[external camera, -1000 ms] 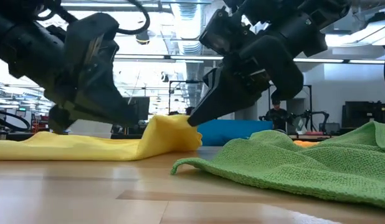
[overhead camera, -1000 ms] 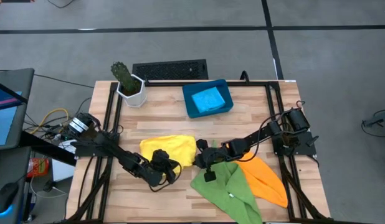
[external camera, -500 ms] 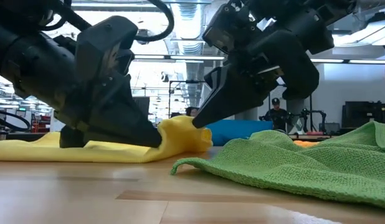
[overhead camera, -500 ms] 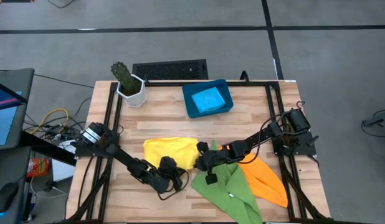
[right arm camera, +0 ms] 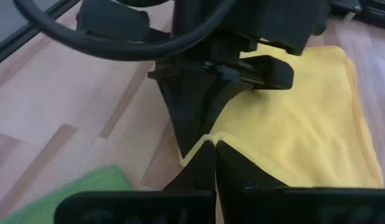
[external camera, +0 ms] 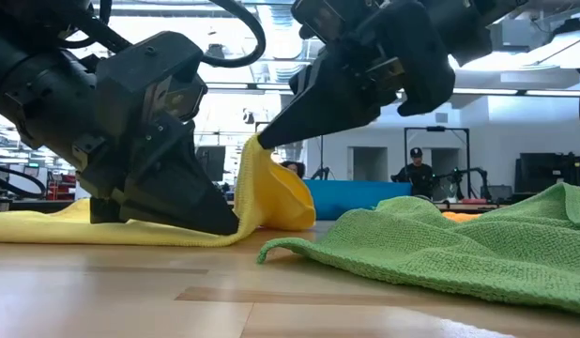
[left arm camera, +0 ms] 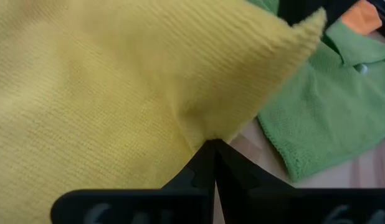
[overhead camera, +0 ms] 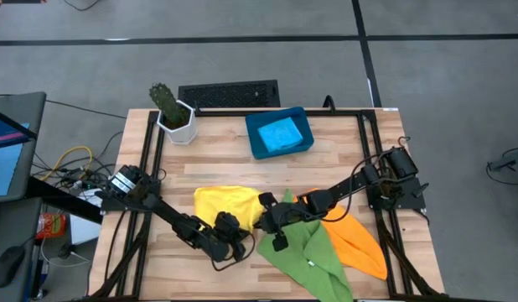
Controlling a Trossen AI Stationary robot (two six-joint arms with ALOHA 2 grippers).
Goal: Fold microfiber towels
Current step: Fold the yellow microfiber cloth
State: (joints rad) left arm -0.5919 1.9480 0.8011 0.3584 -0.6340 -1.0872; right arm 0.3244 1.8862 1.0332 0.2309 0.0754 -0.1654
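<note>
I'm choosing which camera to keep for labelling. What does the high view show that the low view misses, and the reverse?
Only the high view: the light blue folded towel in its dark-blue tray, the potted cactus.

Only the low view: the soft yellow microfiber towel's corner lifted off the table, a person behind.

Both: the right gripper and the left gripper pinching yellow cloth, the green towel.

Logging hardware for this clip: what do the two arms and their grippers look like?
Both arms are dark, near-black jointed links with bulky housings. The left gripper and right gripper each taper into two slim black fingers. Black cables loop along the arms, seen in the low view. A silvery round part sits at the left arm's base. No markings are readable.
</note>
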